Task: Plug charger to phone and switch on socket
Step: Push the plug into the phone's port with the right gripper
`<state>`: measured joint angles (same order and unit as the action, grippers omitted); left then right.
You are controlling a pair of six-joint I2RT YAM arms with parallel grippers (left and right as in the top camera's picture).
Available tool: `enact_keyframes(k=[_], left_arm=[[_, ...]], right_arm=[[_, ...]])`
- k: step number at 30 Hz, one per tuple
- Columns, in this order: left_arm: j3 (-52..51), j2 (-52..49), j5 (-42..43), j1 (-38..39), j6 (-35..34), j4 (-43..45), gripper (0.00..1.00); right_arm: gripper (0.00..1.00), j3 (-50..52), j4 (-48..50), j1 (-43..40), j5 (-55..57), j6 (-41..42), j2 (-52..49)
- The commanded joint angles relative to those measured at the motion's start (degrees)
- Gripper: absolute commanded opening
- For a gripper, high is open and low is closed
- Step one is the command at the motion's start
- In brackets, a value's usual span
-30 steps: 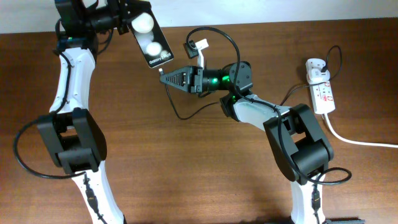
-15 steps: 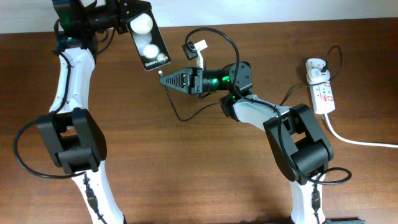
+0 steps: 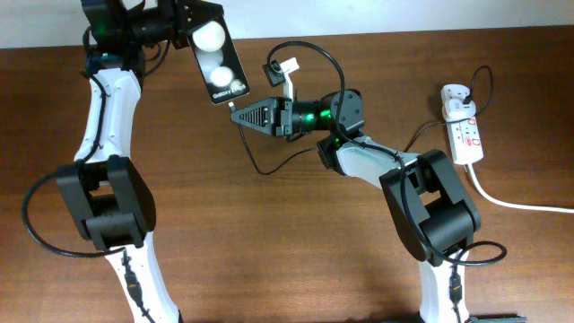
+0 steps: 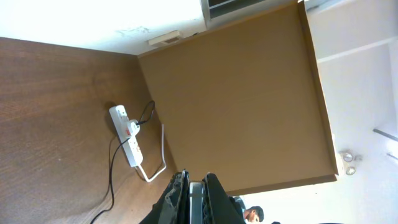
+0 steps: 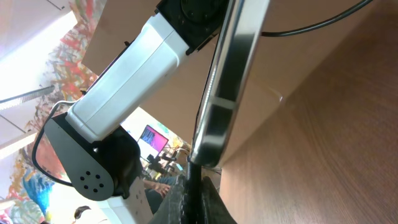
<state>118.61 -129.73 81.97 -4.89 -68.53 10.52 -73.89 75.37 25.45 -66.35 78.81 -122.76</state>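
My left gripper (image 3: 184, 20) is shut on the black phone (image 3: 216, 61) and holds it tilted above the table's back left; its face shows two white circles. In the left wrist view the phone's edge (image 4: 196, 202) sits between the jaws. My right gripper (image 3: 240, 111) is shut on the charger plug tip (image 3: 233, 106), which is just short of the phone's lower end. In the right wrist view the plug (image 5: 193, 177) is close to the phone's bottom edge (image 5: 227, 93). The thin black cable (image 3: 269, 167) runs across the table toward the white socket strip (image 3: 465, 130) at the far right.
A white adapter (image 3: 456, 94) sits in the strip's far end, and a thick white cord (image 3: 516, 203) leaves toward the right edge. A small white camera mount on my right gripper stands near the cable loop. The strip also shows in the left wrist view (image 4: 128, 138).
The phone has shifted slightly down and right toward the plug tip. The right gripper has held still.
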Motion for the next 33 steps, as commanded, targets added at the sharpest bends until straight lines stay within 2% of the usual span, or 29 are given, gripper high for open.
enact_keyframes(k=[1,12,14,19,22,33], left_arm=[[0.6,2.0,2.0,-0.2,1.0,0.1,0.00],[0.6,2.0,2.3,-0.1,1.0,-2.6,0.00],[0.6,2.0,2.2,-0.1,3.3,-2.6,0.00],[0.6,2.0,2.2,-0.1,3.3,-2.7,0.00],[0.6,2.0,0.8,-0.1,3.3,-7.1,0.00],[0.6,2.0,0.8,0.2,3.3,-7.2,0.00]], right_arm=[[0.04,-0.7,0.3,-0.1,-0.5,-1.0,-0.5],[0.04,-0.7,0.3,-1.1,-0.7,-1.0,-0.5],[0.04,-0.7,0.3,-1.1,-0.7,-1.0,-0.5],[0.04,-0.7,0.3,-1.1,-0.7,-1.0,-0.5],[0.04,-0.7,0.2,-1.1,-0.7,-1.0,-0.5],[0.04,-0.7,-0.2,-1.1,-0.4,-0.9,-0.5]])
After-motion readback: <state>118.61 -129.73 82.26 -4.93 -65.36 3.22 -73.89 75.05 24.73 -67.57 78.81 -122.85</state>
